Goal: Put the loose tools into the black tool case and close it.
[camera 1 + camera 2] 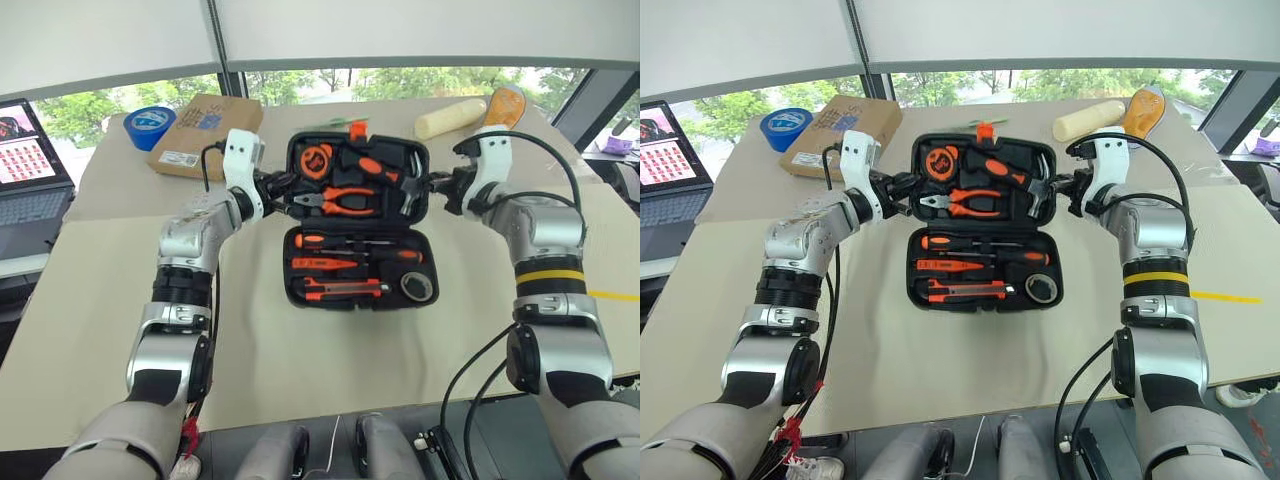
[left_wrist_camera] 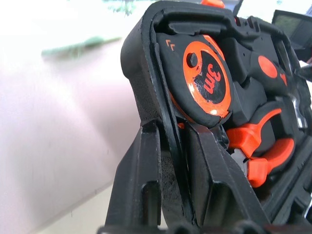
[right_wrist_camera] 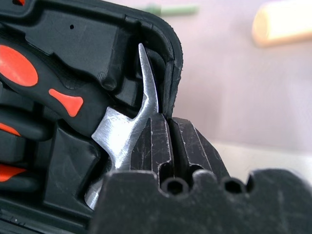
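The black tool case (image 1: 912, 262) lies open in the middle of the table. Its near half holds a slim orange screwdriver (image 1: 318, 241), black-and-orange screwdrivers (image 1: 330, 263), the utility knife (image 1: 340, 290) and the dark tape ring (image 1: 417, 287) in their slots. The far half holds the tape measure (image 2: 204, 78), hammer (image 3: 126, 124) and pliers (image 1: 345, 200). My left gripper (image 2: 170, 129) is shut on the far half's left rim. My right gripper (image 3: 170, 121) is shut on its right rim, beside the hammer head. The far half looks tilted up off the table.
A cardboard box (image 1: 205, 135) and a blue tape roll (image 1: 150, 125) sit at the back left, with a laptop (image 1: 25, 165) off the table's left edge. A cream roll (image 1: 450, 118) and an orange object (image 1: 505, 105) lie at the back right.
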Robot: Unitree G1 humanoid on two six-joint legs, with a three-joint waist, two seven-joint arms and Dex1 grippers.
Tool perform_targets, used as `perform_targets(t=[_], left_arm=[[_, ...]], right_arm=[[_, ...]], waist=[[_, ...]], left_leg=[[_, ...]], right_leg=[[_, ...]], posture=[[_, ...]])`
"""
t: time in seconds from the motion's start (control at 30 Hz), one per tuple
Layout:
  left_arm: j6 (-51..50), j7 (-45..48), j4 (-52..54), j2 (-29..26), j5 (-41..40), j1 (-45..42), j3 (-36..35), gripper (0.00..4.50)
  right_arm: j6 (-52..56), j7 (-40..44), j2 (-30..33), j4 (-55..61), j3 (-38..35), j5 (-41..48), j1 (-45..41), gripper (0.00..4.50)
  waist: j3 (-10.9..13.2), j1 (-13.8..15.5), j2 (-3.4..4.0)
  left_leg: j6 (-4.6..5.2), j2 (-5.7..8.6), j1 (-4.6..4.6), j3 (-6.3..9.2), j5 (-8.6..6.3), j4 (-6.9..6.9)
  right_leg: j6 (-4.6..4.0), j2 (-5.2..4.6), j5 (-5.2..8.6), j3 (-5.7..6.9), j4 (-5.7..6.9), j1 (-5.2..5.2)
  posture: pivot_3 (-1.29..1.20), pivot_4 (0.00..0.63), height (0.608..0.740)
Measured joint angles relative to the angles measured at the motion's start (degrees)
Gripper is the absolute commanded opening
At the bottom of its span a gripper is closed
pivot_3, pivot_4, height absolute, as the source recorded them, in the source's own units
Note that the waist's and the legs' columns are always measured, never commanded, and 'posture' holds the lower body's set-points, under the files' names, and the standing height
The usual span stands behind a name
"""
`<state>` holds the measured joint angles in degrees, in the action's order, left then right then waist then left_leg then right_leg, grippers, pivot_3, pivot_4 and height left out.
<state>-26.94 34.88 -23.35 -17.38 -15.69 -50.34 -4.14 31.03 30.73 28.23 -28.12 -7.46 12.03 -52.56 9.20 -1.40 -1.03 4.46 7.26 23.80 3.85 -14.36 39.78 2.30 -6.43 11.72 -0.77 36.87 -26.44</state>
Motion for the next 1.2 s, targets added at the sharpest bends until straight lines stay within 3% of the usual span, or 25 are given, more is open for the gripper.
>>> perform_targets(t=[0.37,0.5,0.53,0.63,0.73,0.83,0.87,0.9,1.0,1.03,1.07,1.1,1.13,1.2], left_arm=[[15.65,3.76,14.68,-3.89,4.20,17.48,3.16,0.48],[16.51,4.00,22.46,-5.69,4.00,23.11,3.07,0.48],[15.57,4.05,25.25,-6.19,3.58,24.93,3.03,0.79],[11.14,5.47,33.59,-9.68,0.77,33.25,2.40,1.64],[4.82,6.24,38.72,-13.42,-2.86,41.17,-1.22,2.82],[-0.05,6.98,41.25,-18.01,-6.24,43.47,-6.60,3.89],[-1.53,8.13,41.88,-20.13,-7.64,43.81,-7.96,4.19],[-2.54,9.59,41.51,-21.87,-8.95,43.42,-8.63,4.39],[-3.62,14.85,35.37,-27.65,-10.36,39.09,-9.50,4.39],[-1.55,17.65,28.58,-29.18,-8.34,32.85,-7.02,4.50],[-1.03,17.98,27.22,-29.21,-7.75,31.37,-6.51,4.50],[1.69,19.58,23.61,-29.20,-5.71,27.08,-3.99,4.09],[2.37,19.85,22.88,-29.14,-5.18,26.24,-3.30,4.00],[10.33,22.59,11.96,-25.59,0.63,16.73,3.77,3.46]], right_arm=[[-20.10,4.23,2.51,19.69,1.06,-2.52,21.31,0.00],[-26.90,6.83,5.43,25.27,0.33,-2.72,28.67,0.00],[-27.69,7.79,6.27,27.27,-0.22,-2.29,31.00,0.72],[-28.24,11.42,9.33,35.14,-2.71,0.41,40.08,1.53],[-25.28,14.59,12.60,43.43,-7.02,4.09,50.10,2.64],[-20.59,18.09,16.38,49.36,-12.39,8.66,57.53,3.61],[-19.19,20.23,18.36,51.42,-14.49,10.59,60.36,3.66],[-17.84,23.09,20.18,53.10,-16.55,12.53,63.70,3.66],[-15.31,33.24,25.04,56.44,-19.87,16.37,74.41,3.66],[-14.61,35.81,25.86,56.63,-19.27,16.37,76.20,3.10],[-14.48,36.10,26.06,56.66,-18.77,16.37,76.03,2.94],[-14.24,36.65,26.38,56.76,-17.60,16.32,75.47,2.43],[-14.24,36.69,26.40,56.79,-17.32,16.31,75.33,2.32],[-14.30,36.59,26.48,56.02,-12.43,15.11,70.54,1.52]], waist=[[-0.02,0.02,0.03],[-0.04,0.20,0.07],[-0.05,0.24,0.08],[-0.14,0.24,0.22],[-0.12,0.65,0.23],[-0.11,1.19,0.25],[-0.10,1.60,0.27],[-0.10,2.05,0.27],[-0.08,3.02,0.28],[-0.07,3.20,0.26],[-0.07,3.30,0.26],[-0.07,3.33,0.26],[-0.07,3.34,0.26],[-0.09,3.52,0.22]], left_leg=[[0.02,-0.03,-0.33,-0.09,-0.02,0.04],[0.02,-0.10,-0.59,-0.24,-0.03,-0.02],[0.03,-0.11,-0.60,-0.26,-0.03,-0.02],[0.05,-0.17,-0.66,-0.37,-0.07,-0.12],[0.12,-0.18,-0.62,-0.40,-0.14,-0.08],[0.24,-0.15,-0.81,-0.42,-0.33,-0.01],[0.34,-0.15,-0.96,-0.42,-0.53,-0.01],[0.37,-0.16,-1.12,-0.42,-0.57,-0.01],[0.34,-0.36,-1.88,-0.28,-0.80,-0.09],[0.34,-0.36,-2.10,-0.28,-0.83,-0.07],[0.34,-0.36,-2.27,-0.29,-0.85,-0.07],[0.37,-0.34,-2.42,-0.35,-0.93,-0.09],[0.37,-0.33,-2.41,-0.35,-0.93,-0.08],[0.37,-0.23,-2.42,-0.40,-0.93,-0.07]], right_leg=[[0.00,0.25,0.00,0.03,-0.02,0.23],[0.00,0.28,0.01,-0.08,-0.02,0.31],[0.00,0.31,0.01,-0.11,-0.05,0.31],[0.00,0.34,0.01,-0.22,-0.04,0.31],[-0.01,0.47,0.02,-0.23,-0.12,0.26],[-0.03,0.44,0.01,-0.22,-0.15,0.52],[-0.03,0.42,0.01,-0.20,-0.18,0.69],[-0.03,0.43,0.02,-0.15,-0.18,0.91],[-0.03,0.62,0.08,0.08,-0.78,1.65],[-0.01,0.63,0.08,0.09,-0.85,1.93],[0.02,0.62,0.09,0.11,-0.93,2.14],[0.08,0.53,0.09,0.08,-1.05,2.31],[0.08,0.52,0.09,0.07,-1.04,2.31],[0.10,0.38,0.04,0.06,-0.99,2.25]], posture=[[0.00,0.150,0.735],[0.00,0.150,0.735],[0.00,0.150,0.735],[0.00,0.150,0.735],[0.00,0.150,0.735],[0.00,0.150,0.735],[0.00,0.150,0.735],[0.00,0.150,0.735],[0.00,0.150,0.735],[0.00,0.150,0.735],[0.00,0.150,0.735],[0.00,0.150,0.735],[0.00,0.150,0.735],[0.00,0.150,0.735]])
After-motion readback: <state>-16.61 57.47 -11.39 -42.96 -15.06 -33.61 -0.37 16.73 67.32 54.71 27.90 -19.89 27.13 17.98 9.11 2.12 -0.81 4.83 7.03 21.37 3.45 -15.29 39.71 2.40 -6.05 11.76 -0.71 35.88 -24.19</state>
